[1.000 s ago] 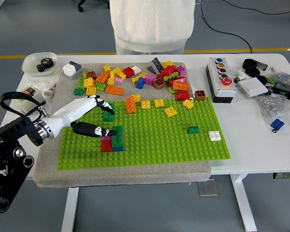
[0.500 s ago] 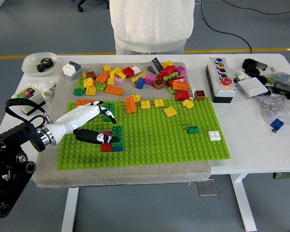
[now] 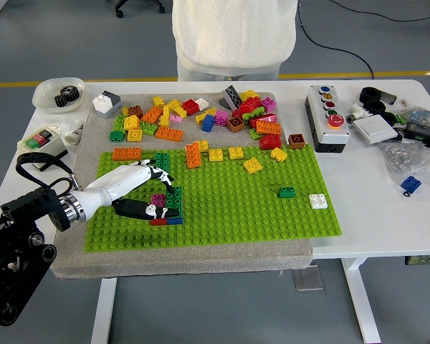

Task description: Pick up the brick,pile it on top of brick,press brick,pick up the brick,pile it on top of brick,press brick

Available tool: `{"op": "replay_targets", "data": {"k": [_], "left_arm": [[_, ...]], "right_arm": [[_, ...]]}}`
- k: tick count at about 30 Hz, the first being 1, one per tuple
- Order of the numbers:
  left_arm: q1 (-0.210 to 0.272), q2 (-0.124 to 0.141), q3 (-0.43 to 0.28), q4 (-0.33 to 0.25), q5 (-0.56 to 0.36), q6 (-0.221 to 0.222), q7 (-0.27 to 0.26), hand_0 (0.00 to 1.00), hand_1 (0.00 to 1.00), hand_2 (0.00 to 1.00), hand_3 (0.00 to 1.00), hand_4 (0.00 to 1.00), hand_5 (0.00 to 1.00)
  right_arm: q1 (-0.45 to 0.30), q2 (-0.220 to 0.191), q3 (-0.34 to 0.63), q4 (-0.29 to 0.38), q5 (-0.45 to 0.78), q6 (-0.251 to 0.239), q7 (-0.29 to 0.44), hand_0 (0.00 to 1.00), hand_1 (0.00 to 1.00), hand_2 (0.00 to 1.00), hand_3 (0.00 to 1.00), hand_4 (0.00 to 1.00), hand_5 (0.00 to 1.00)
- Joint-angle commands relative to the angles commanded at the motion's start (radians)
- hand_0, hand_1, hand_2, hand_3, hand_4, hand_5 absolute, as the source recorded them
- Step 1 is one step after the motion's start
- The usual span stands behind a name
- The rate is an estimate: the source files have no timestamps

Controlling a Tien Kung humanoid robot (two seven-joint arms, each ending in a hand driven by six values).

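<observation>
Head view: left hand (image 3: 152,195) at 8 o'clock on the green baseplate (image 3: 272,215), fingers curled around the small brick stack (image 3: 168,208), thumb low, likely steadying it for pressing. Loose bricks (image 3: 201,118) wait at 12 o'clock.

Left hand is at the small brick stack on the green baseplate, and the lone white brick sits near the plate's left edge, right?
Not quite. The left hand is at the brick stack on the green baseplate, but the white brick sits near the plate's right edge, per the head view.
</observation>
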Motion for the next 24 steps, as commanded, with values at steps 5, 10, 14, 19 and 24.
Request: {"op": "replay_targets", "data": {"k": [5,10,14,19,24], "left_arm": [[0.003,-0.004,0.002,0.001,0.002,-0.004,0.002,0.998,0.856,0.849,0.609,0.998,0.869],[0.005,-0.007,0.003,0.004,0.003,-0.005,0.004,0.998,0.861,0.855,0.617,0.998,0.869],[0.004,-0.008,0.003,0.004,0.002,-0.004,0.005,0.998,0.861,0.855,0.617,0.998,0.869],[0.004,-0.011,0.003,0.007,0.001,-0.003,0.007,0.998,0.862,0.859,0.62,0.998,0.871],[0.006,-0.013,0.009,0.012,0.001,-0.002,0.008,0.998,0.862,0.857,0.622,0.998,0.87]], "right_arm": [[-0.001,0.0,0.002,0.0,0.0,0.0,0.0,0.743,0.643,0.714,0.627,0.863,0.418],[0.0,0.0,0.001,0.0,0.0,-0.001,0.001,0.742,0.643,0.714,0.626,0.864,0.418],[0.0,-0.001,0.003,0.0,0.0,-0.001,0.0,0.742,0.643,0.714,0.626,0.864,0.418],[0.001,-0.001,0.003,0.0,0.0,-0.002,0.001,0.742,0.643,0.714,0.628,0.865,0.42],[0.002,0.0,0.002,0.0,0.0,-0.002,0.001,0.743,0.644,0.714,0.628,0.866,0.419]]}}
